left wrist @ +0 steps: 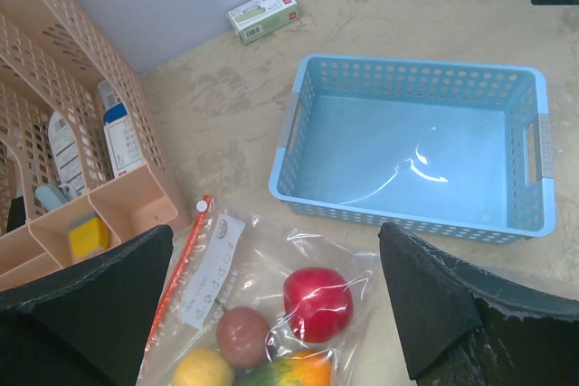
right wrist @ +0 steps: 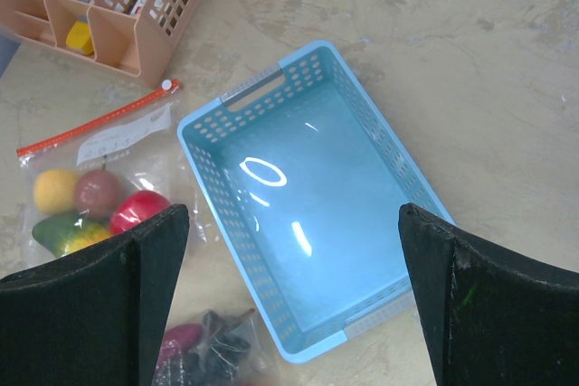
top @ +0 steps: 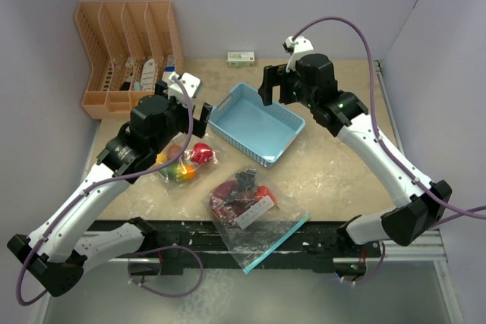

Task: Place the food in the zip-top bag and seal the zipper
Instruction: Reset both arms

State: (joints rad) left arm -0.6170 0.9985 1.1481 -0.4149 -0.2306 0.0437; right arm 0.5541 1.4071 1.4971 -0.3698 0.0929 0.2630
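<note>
A zip-top bag with a red zipper lies flat below my open left gripper. It holds food: a red pepper, a maroon ball, a yellow lemon and a green-orange mango. A second zip-top bag with a blue zipper lies at the table's front edge, holding dark grapes and a maroon sweet potato. My right gripper hangs open above the blue basket, holding nothing. From above, the left gripper is left of the basket, the right gripper over its far side.
The blue basket sits mid-table with nothing in it. An orange slotted rack with white bottles and a yellow piece stands at the back left. A small green-and-white box lies by the back wall.
</note>
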